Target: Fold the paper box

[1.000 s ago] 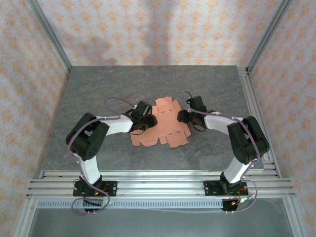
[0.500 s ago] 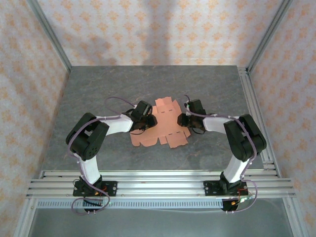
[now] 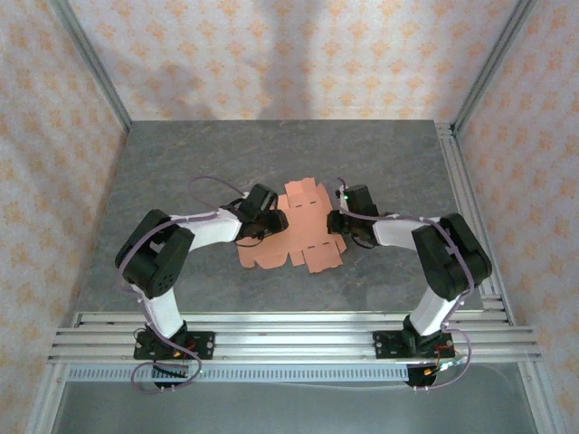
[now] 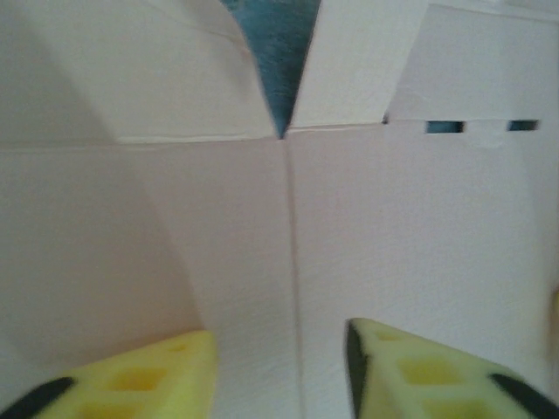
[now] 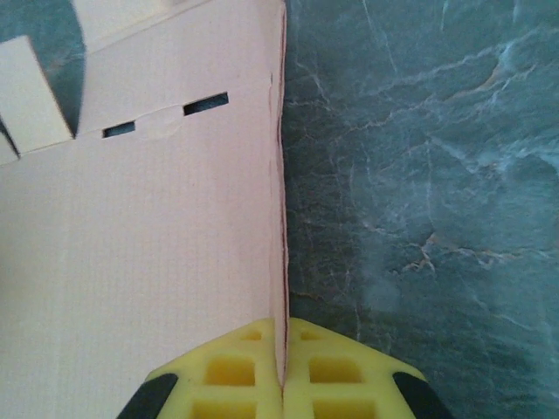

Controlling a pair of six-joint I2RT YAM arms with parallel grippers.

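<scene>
Since the earlier frames, the right gripper [image 3: 333,220] has closed from a partly open gap and its arm has drawn slightly in toward the sheet, while the left arm's elbow has dropped nearer the base rail; the paper box [image 3: 298,228] lies in much the same place. We find the paper box as a flat, unfolded salmon-orange sheet on the grey table [image 3: 181,172], near its centre and between the two arms, with tabs pointing toward the far side and toward the near side. In the top view, the left gripper [image 3: 270,221] sits over the sheet's left part and the right gripper sits at its right edge. In the right wrist view, the right gripper [image 5: 284,367] has its yellow pads [image 5: 236,367] pressed together on the sheet's right edge, so the card [image 5: 157,244] is pinched between them; this edge runs straight away from the pads, with bare table [image 5: 419,175] just beside it on the right. Two narrow slots [image 5: 205,103] lie across the card farther from the pads. In the left wrist view, the left gripper [image 4: 279,367] has its fingers [image 4: 148,375] standing moderately apart just above the card [image 4: 393,227], gripping nothing. A crease [image 4: 293,262] runs up the panel between them toward a notch where two flaps part.
</scene>
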